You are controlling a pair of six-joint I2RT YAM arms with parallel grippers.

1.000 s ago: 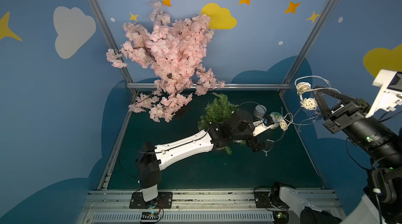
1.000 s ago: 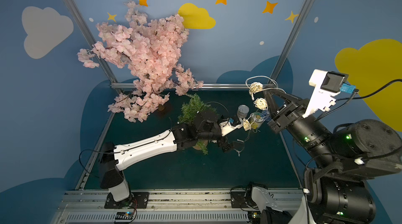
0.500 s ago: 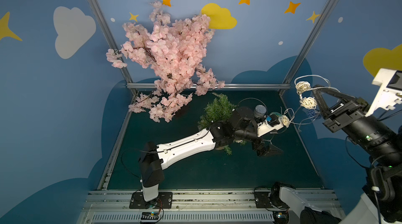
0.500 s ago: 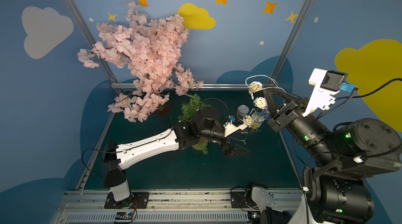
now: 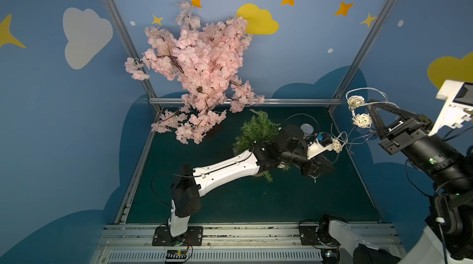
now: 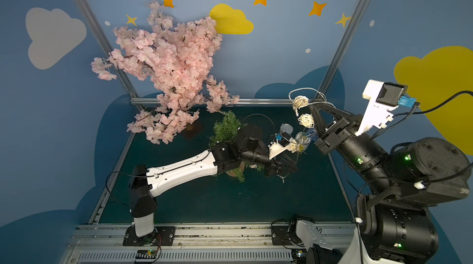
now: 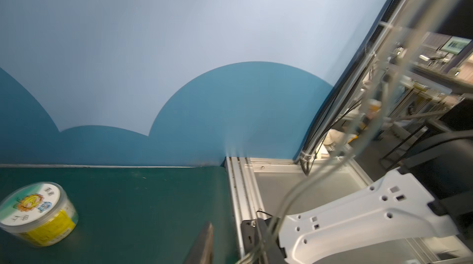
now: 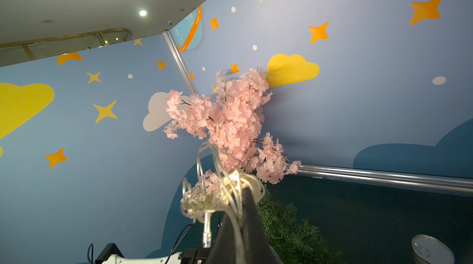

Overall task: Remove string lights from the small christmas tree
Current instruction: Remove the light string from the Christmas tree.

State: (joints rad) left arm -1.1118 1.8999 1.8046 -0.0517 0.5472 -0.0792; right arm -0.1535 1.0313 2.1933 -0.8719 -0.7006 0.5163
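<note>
The small christmas tree (image 5: 258,129) (image 6: 226,128) stands mid-table, its near side hidden by my left arm. The string lights (image 5: 361,119) (image 6: 305,120) run from the tree to the right. My right gripper (image 5: 369,104) (image 6: 311,107) is raised at the right edge and shut on a bunch of wire and cream balls, as the right wrist view shows (image 8: 243,194). My left gripper (image 5: 329,167) (image 6: 294,169) sits low, right of the tree, jaws drawn together on a lower strand of the wire (image 7: 294,196). Both of its fingers (image 7: 203,244) show in the left wrist view.
A large pink blossom tree (image 5: 199,70) fills the back left. A metal can (image 5: 307,129) and a clear tub with a yellow label (image 7: 38,214) stand at the back right. The table's right rail (image 7: 240,198) lies close to my left gripper.
My left gripper has swung right, away from the small tree, and gone from wide open to nearly closed on the wire. The right arm has barely moved.
</note>
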